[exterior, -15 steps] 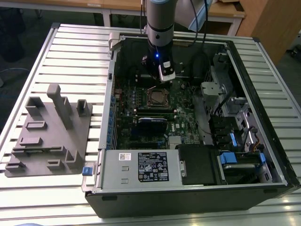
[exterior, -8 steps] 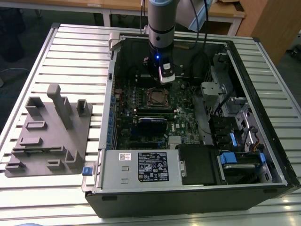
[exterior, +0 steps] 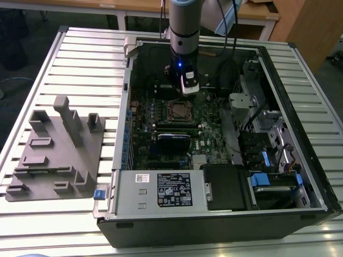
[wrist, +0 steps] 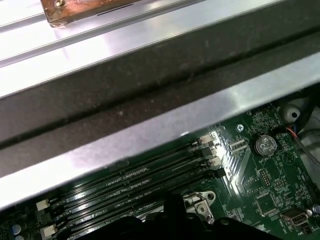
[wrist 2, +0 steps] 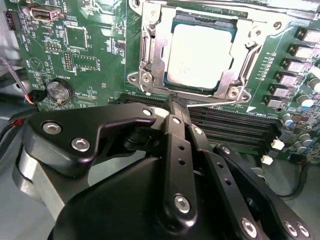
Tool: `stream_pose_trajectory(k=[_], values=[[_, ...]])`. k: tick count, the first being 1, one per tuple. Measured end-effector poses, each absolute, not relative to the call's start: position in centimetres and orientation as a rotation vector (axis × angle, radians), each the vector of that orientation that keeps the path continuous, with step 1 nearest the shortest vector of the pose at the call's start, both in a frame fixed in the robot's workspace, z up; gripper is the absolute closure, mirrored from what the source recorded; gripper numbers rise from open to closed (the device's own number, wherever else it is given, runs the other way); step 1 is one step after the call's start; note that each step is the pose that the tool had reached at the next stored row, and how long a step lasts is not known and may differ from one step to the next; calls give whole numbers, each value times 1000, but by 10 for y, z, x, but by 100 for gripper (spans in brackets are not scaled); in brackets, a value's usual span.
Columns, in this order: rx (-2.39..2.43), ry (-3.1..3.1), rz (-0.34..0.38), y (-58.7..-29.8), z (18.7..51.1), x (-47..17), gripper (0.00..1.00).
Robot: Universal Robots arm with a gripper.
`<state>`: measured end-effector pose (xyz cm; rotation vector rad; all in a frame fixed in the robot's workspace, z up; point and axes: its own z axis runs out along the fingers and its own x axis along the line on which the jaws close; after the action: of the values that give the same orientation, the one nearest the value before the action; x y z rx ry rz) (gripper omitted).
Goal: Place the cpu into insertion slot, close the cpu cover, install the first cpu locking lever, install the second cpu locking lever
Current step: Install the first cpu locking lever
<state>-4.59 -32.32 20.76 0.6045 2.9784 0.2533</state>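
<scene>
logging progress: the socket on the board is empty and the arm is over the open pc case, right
Not empty: the second wrist view shows the chip seated in it, inside the metal frame. The rest holds.

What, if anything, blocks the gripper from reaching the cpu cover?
Probably nothing, so likely yes: the gripper hangs just beside the cpu cover, and nothing stands between them.

Nothing is legible: the black label point(exterior: 173, 189) and small white sticker point(exterior: 142, 178) at lower centre of the exterior view carry unreadable print.
</scene>
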Motion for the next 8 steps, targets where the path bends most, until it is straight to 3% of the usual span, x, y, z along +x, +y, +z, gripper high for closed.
stream_pose_trajectory(k=[8], values=[[605, 2978, 253, -323, 214, -46, 89]])
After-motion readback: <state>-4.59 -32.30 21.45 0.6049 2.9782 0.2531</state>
